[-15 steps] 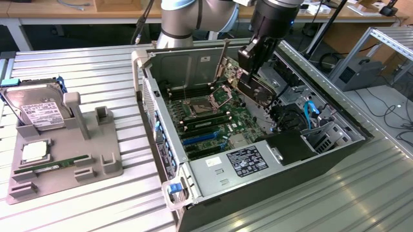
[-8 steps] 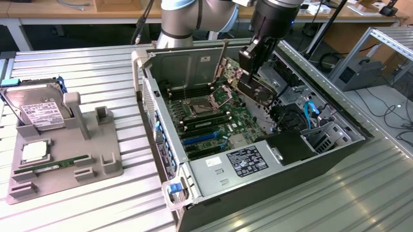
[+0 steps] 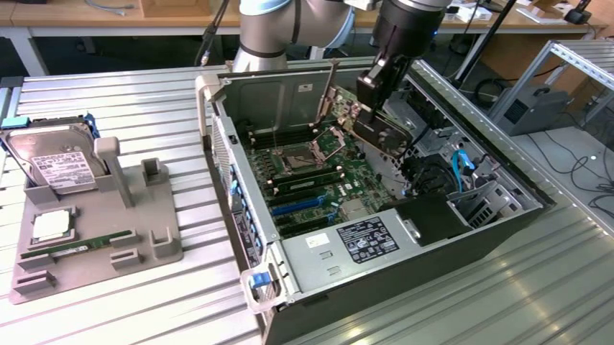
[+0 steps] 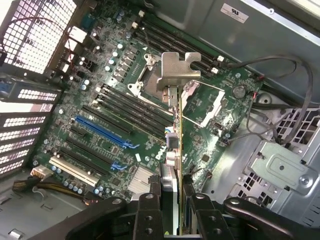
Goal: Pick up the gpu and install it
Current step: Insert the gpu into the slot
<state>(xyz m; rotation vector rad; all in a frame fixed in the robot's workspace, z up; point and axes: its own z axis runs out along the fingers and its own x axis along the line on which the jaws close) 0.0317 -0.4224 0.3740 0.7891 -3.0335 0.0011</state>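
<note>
My gripper (image 3: 377,92) hangs over the open computer case (image 3: 240,215), shut on the gpu (image 3: 386,131). The card hangs tilted above the far side of the motherboard (image 3: 317,176), apart from it. In the wrist view the gpu (image 4: 175,131) is edge-on between my fingers (image 4: 150,205), with its silver bracket (image 4: 177,71) at the far end over the CPU socket area. The gripper (image 4: 173,192) clamps the card near its middle. The motherboard (image 4: 110,95) lies below, with a blue expansion slot (image 4: 102,131) and black slots beside it.
A grey holder tray (image 3: 144,237) at the exterior view's left carries a hard drive (image 3: 60,165), a CPU (image 3: 53,224) and a RAM stick (image 3: 77,248). Inside the case are a drive cage (image 3: 479,205), blue cables (image 3: 462,167) and the raised side walls.
</note>
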